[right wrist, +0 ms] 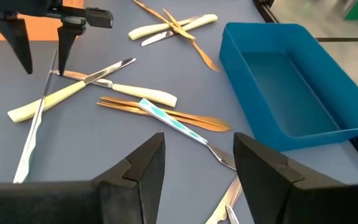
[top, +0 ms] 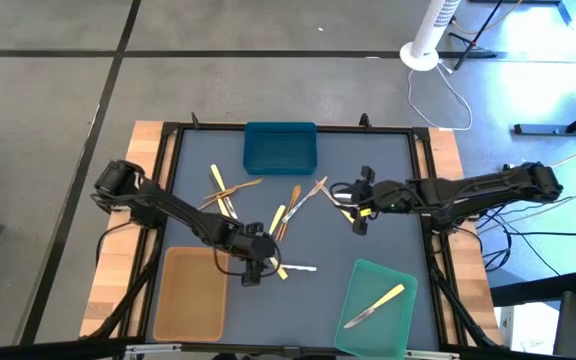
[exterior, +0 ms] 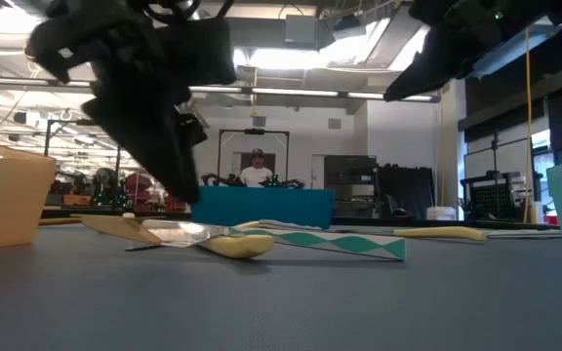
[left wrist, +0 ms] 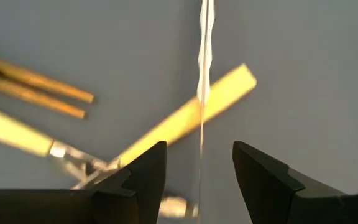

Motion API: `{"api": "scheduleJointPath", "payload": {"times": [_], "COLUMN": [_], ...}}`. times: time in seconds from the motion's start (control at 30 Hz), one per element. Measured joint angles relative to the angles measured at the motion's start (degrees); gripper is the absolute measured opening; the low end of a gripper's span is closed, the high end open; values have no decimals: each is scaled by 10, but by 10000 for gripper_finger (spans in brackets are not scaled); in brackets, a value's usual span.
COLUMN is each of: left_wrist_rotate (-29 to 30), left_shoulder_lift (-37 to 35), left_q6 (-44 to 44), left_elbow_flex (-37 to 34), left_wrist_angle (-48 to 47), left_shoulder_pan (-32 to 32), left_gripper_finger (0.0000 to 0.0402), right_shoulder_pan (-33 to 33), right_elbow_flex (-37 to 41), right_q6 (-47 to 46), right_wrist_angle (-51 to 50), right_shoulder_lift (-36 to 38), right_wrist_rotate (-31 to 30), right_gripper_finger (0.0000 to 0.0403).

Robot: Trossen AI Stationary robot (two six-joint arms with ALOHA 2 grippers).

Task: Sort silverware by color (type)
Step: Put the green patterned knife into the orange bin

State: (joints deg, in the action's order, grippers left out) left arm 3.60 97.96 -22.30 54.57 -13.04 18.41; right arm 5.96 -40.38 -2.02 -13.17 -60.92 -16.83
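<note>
We're over the silvery utensil, lying flat on the grey mat in the middle of the table, crossed over a pale yellow one. The left gripper hangs just above with fingers spread, holding nothing. The risk: we pinch both pieces at the crossing, or the thin handle slips flat. The right gripper waits released near the blue tray, above the teal-patterned fork.
</note>
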Motion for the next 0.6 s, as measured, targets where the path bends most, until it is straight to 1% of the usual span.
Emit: {"api": "scheduleJointPath", "payload": {"times": [0.23, 0.37, 0.5, 0.6], "left_wrist_rotate": [2, -5, -17, -25], "left_shoulder_lift": [14, 35, 80, 114], "left_q6": [3, 3, 6, 37], "left_elbow_flex": [0, 1, 43, 88], "left_wrist_angle": [114, 177, 171, 136], "left_shoulder_pan": [-18, -24, -24, -24], "left_gripper_finger": [179, 179, 179, 179], "right_shoulder_pan": [0, 0, 0, 0], "right_elbow_flex": [0, 0, 0, 0], "right_q6": [0, 0, 0, 0], "right_wrist_angle": [3, 2, 2, 2], "right_shoulder_lift": [-2, -2, -2, -2], "right_wrist_rotate": [0, 0, 0, 0], "right_gripper_finger": [179, 179, 179, 179]}}
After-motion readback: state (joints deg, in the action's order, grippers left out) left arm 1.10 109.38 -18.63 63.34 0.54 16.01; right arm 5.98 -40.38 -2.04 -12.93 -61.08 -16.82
